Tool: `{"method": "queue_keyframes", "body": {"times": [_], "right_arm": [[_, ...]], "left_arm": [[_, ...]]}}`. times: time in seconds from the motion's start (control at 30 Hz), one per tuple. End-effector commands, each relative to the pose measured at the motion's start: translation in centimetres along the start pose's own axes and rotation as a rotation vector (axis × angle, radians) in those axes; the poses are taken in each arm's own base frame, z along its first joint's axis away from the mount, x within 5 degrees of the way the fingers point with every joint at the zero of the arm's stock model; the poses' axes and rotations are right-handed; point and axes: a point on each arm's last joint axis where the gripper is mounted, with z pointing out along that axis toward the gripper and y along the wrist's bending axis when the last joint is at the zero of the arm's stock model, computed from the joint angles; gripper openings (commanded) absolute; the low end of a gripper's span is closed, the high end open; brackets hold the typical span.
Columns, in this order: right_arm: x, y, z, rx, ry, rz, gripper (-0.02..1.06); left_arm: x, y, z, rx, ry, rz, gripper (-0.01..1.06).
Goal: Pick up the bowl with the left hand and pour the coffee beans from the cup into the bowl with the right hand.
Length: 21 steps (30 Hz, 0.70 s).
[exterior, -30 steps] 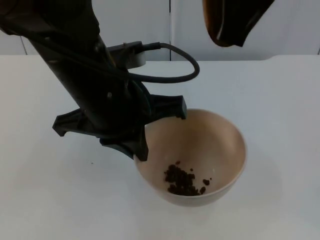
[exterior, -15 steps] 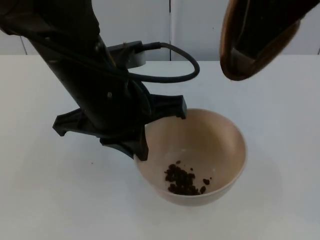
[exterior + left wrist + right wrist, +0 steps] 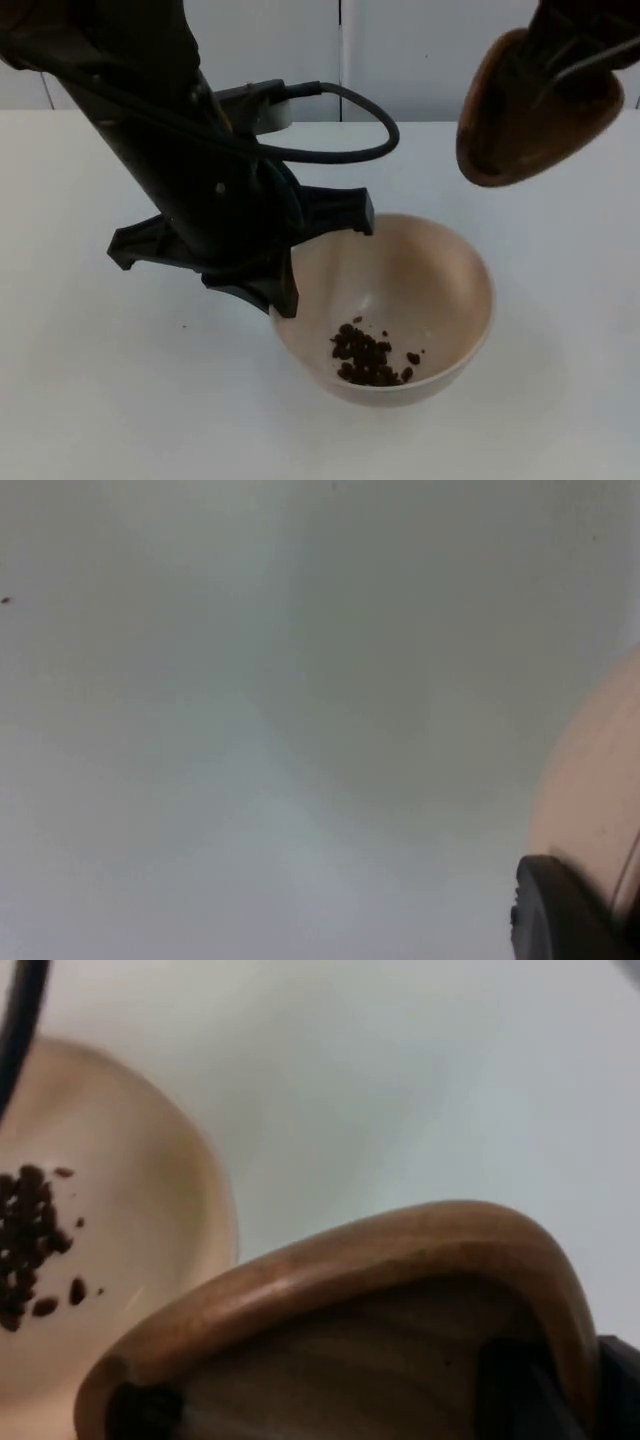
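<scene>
The left gripper (image 3: 285, 270) had its jaws clamped on the left rim of the round beige bowl (image 3: 420, 280), low and centre in the top view, with dark coffee beans (image 3: 368, 360) heaped inside. At upper right the right gripper (image 3: 575, 45) gripped the tilted brown wooden cup (image 3: 530, 115), above the white worktop (image 3: 560, 330). With beans already in, righting the cup slowly and holding the bowl level seemed wisest

White table top (image 3: 80, 400); grey partition wall (image 3: 400, 50) behind, vertical seam visible.
</scene>
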Motion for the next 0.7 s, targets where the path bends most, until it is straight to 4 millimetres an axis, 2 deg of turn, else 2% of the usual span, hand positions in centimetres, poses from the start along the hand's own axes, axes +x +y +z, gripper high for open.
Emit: {"method": "queue_keyframes", "body": {"times": [0.0, 0.47, 0.57, 0.6, 0.67], "right_arm": [[0.0, -0.7, -0.1, -0.028, -0.009, 0.03, 0.0], [0.2, -3.8, 1.4, -0.099, -0.03, 0.205, 0.0], [0.3, -5.1, 1.9, -0.089, -0.046, 0.256, 0.0], [0.3, -5.4, 2.1, -0.095, -0.052, 0.277, 0.0], [0.3, -5.6, 2.2, -0.098, -0.053, 0.286, 0.0]], "left_arm": [[0.0, -0.2, -0.2, 0.006, -0.016, 0.007, 0.0], [-0.4, 0.5, -0.2, -0.045, -0.044, 0.072, 0.0], [-1.1, 1.8, -0.4, -0.061, -0.055, 0.039, 0.0], [-1.5, 2.8, -0.6, -0.072, -0.058, 0.012, 0.0], [-1.6, 3.1, -0.7, -0.075, -0.058, 0.001, 0.0]]}}
